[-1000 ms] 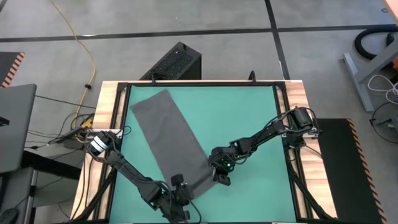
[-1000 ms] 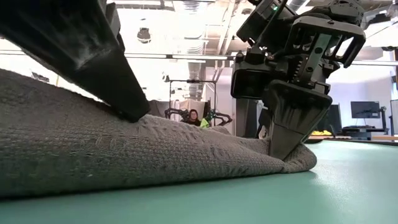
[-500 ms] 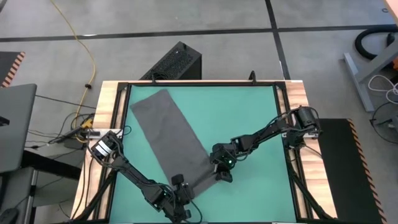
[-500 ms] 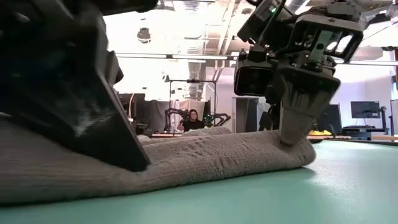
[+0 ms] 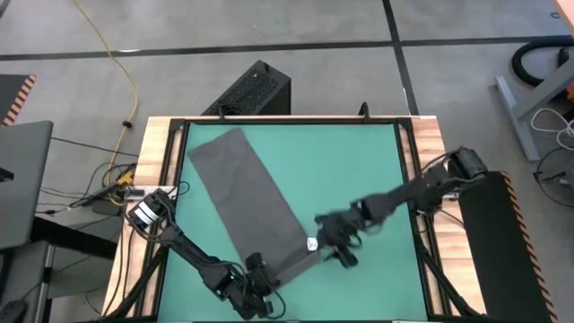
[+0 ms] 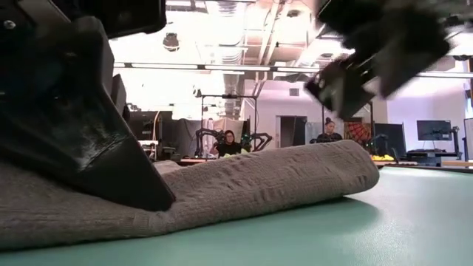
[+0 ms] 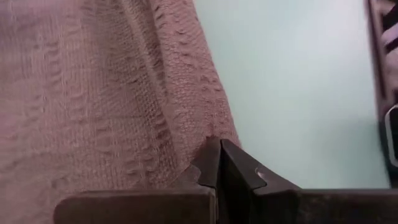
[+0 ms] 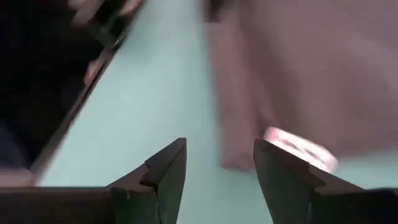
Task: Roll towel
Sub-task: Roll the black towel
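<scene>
Left tool (image 5: 258, 289) is pinched shut on the towel's (image 5: 247, 197) near edge; right tool (image 5: 343, 249), fingers spread, hangs just right of that corner. Soft, light and limp, the towel lies diagonally on the worktop's (image 5: 359, 170) left half; best taken at the folded near hem. Nothing blocks its far length.

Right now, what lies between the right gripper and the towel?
Only the towel's white tag and open air: in the high view the open right gripper sits just off the towel's near corner.
</scene>
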